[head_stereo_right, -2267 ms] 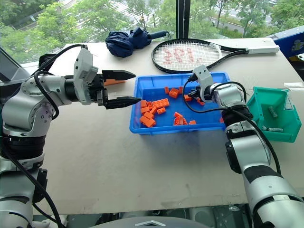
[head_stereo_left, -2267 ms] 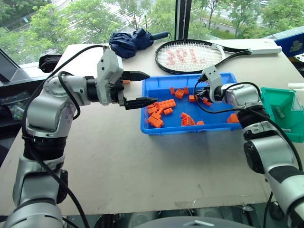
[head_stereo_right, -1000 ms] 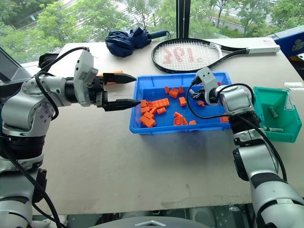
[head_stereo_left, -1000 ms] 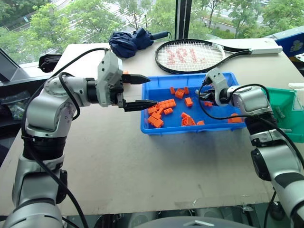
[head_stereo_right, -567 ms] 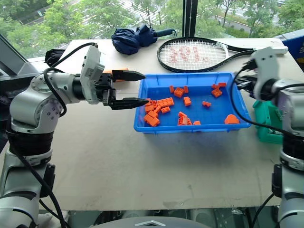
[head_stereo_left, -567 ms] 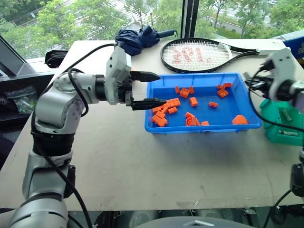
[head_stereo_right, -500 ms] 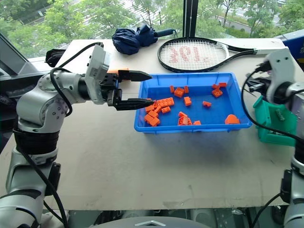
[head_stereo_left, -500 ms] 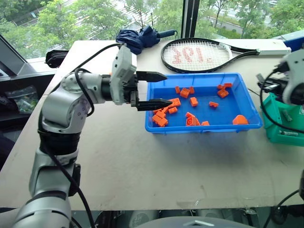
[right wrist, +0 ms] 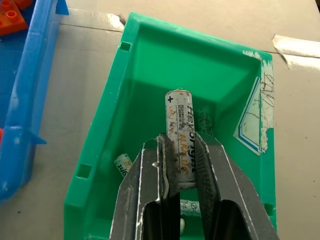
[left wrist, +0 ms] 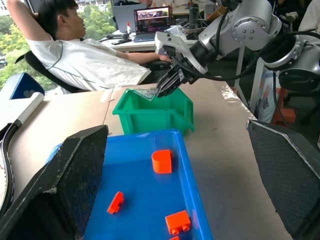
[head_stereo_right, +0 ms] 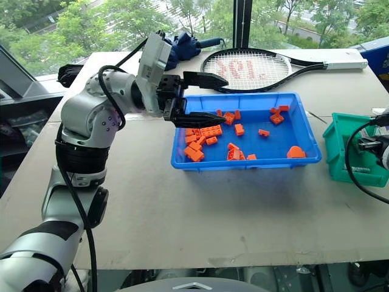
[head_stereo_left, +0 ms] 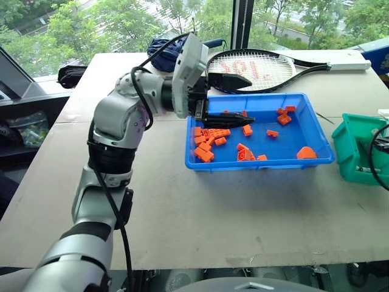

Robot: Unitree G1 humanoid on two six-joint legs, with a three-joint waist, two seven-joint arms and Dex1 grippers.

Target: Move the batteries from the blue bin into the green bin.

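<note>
Right claw (right wrist: 179, 150) clamps 1 battery (right wrist: 179, 125) above green bin (right wrist: 145, 75).

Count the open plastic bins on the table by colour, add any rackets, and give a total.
Wide shallow bright blue plastic bin: 1
Small deep teal-green plastic bin: 1
Black-framed stringed racket: 1
Total: 3

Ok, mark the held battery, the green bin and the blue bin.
battery (right wrist: 179, 135): right wrist view, its printed label.
green bin (right wrist: 170, 42): right wrist view, far inner wall.
blue bin (head_stereo_left: 261, 163): left eye view, near rim.
</note>
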